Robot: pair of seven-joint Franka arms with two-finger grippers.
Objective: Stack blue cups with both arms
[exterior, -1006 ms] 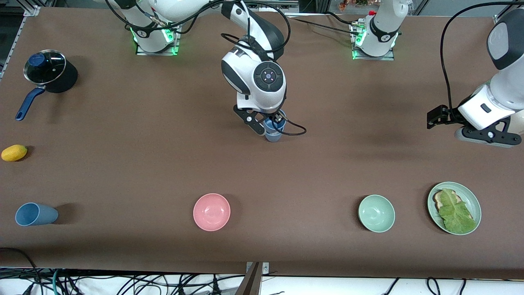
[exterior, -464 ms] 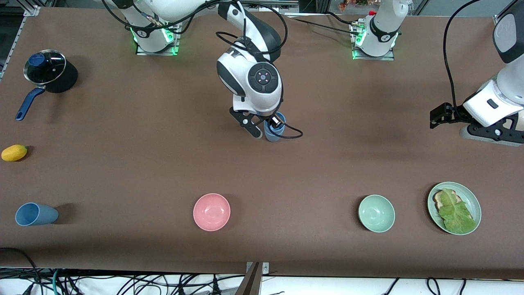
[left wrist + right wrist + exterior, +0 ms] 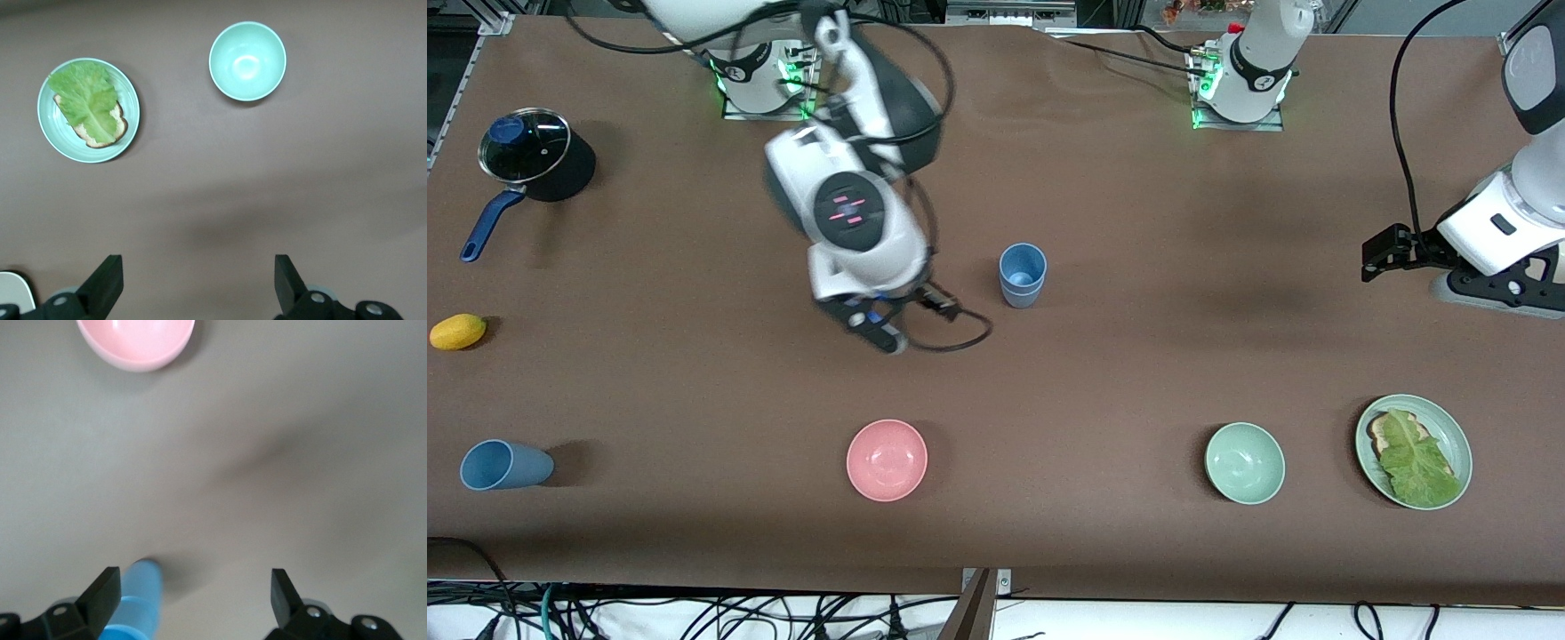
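Two blue cups (image 3: 1022,276) stand nested, upright, at the middle of the table; they also show in the right wrist view (image 3: 137,607). A third blue cup (image 3: 503,465) lies on its side near the front edge at the right arm's end. My right gripper (image 3: 876,333) is open and empty in the air over bare table, beside the nested cups toward the right arm's end; its wrist view (image 3: 193,593) shows the nested cups on the table below. My left gripper (image 3: 1383,253) waits open and empty over the left arm's end of the table, and its wrist view (image 3: 197,280) shows the green plate and the mint-green bowl.
A pink bowl (image 3: 887,460) (image 3: 137,343), a mint-green bowl (image 3: 1245,462) (image 3: 247,60) and a green plate (image 3: 1458,436) (image 3: 50,137) with lettuce on toast stand along the front. A black lidded pot (image 3: 534,156) and a yellow fruit (image 3: 458,331) sit at the right arm's end.
My right gripper has let go of the cup, left it nested in the other, risen and swung away toward the right arm's end. The left arm has barely moved.
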